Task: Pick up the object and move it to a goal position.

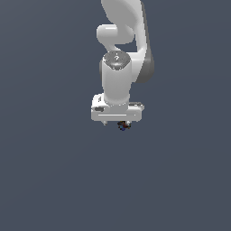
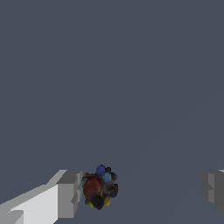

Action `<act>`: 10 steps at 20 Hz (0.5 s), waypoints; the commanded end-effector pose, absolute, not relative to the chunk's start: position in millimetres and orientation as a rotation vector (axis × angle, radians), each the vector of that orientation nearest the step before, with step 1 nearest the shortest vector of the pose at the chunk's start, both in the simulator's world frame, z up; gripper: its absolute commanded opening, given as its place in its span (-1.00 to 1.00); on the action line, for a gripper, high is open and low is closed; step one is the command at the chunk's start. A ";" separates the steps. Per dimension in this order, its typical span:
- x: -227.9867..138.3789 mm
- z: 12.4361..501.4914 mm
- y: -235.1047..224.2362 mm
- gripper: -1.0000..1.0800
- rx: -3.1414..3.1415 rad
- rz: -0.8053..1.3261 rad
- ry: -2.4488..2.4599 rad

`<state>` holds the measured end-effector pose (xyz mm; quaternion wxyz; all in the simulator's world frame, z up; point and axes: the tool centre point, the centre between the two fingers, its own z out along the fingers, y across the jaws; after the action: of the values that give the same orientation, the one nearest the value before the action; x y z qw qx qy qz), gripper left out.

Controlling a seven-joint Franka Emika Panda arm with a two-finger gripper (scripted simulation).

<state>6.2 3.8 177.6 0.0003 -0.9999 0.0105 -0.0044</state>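
The white gripper [image 1: 117,122] hangs with jaws wide open; the small dark speckled object [image 2: 99,188] sits against one finger [image 2: 69,193], well apart from the other.

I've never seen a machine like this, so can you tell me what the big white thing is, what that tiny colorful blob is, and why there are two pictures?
The big white thing is a robot arm in a computer-made world. At its end is a gripper, like a hand with two fingers. One picture is taken from a camera off the arm. The other comes from a camera on its wrist, so you see the two grey fingers up close. The tiny lump with red, blue and yellow specks is the object to pick up. It sits right beside one finger; the other finger is far away, so the hand is open, holding nothing.
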 end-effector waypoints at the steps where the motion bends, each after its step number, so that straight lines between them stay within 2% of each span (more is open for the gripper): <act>1: 6.2 177.6 3.7 0.92 -3.141 -0.014 0.033; 10: 2.2 172.1 5.0 0.92 -3.109 0.011 0.101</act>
<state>2.7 4.9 172.8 0.0129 -0.9995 0.0292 0.0023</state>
